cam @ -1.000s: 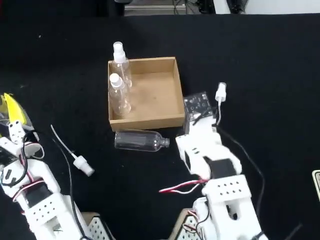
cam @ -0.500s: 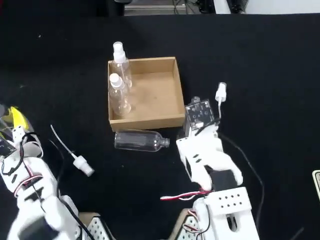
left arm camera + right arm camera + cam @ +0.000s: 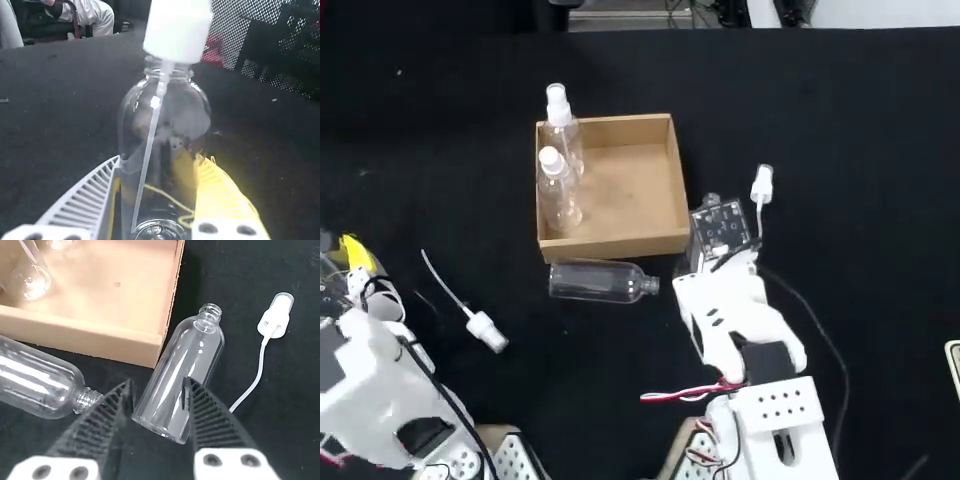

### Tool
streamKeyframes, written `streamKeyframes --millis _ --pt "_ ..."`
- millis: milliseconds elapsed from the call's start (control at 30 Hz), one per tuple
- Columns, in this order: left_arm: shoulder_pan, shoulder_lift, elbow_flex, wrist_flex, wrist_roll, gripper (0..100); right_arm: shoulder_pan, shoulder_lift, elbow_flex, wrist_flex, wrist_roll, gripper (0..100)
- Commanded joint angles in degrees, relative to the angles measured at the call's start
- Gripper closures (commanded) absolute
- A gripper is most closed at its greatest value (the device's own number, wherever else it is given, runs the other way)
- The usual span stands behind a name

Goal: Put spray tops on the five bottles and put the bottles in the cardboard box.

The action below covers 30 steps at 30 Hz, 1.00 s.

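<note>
Left gripper (image 3: 159, 167), well left of the cardboard box (image 3: 610, 243), clamped a capped spray bottle (image 3: 165, 115); the bottle base was cut off. Right gripper (image 3: 157, 385), just beside the box's near right corner, was part open above an uncapped bottle (image 3: 186, 357), which was hidden beneath the wrist in the high view.

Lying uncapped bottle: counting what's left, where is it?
High view: the bottle lies on the table by the cardboard box, outside its near wall, neck toward the right gripper.

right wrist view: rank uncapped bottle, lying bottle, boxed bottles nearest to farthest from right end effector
1. uncapped bottle, below the right end effector
2. lying bottle, beside it, outside the cardboard box
3. boxed bottles, far corner
</note>
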Motion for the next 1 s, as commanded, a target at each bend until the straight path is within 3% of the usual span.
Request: streamKeyframes --millis 0,167,400,733,967 --pt "-1.0 7.1 -3.8 -7.5 0.3 97 -0.6 -1.5 -0.3 -1.1 0.4 86.8" --pt "-1.8 18.3 -7.5 -16.2 0.2 97 -0.6 -1.5 -0.3 -1.1 0.4 86.8" --pt "-3.4 30.5 -14.4 -16.5 -5.6 97 -0.6 -1.5 -0.3 -1.1 0.4 86.8" --pt "-3.5 30.2 -14.5 -16.5 -5.7 96 -0.6 -1.5 -0.3 -1.2 0.4 86.8" --pt "-3.5 30.2 -14.6 -16.5 -5.7 70 -0.6 -1.5 -0.3 -1.2 0.4 86.8"
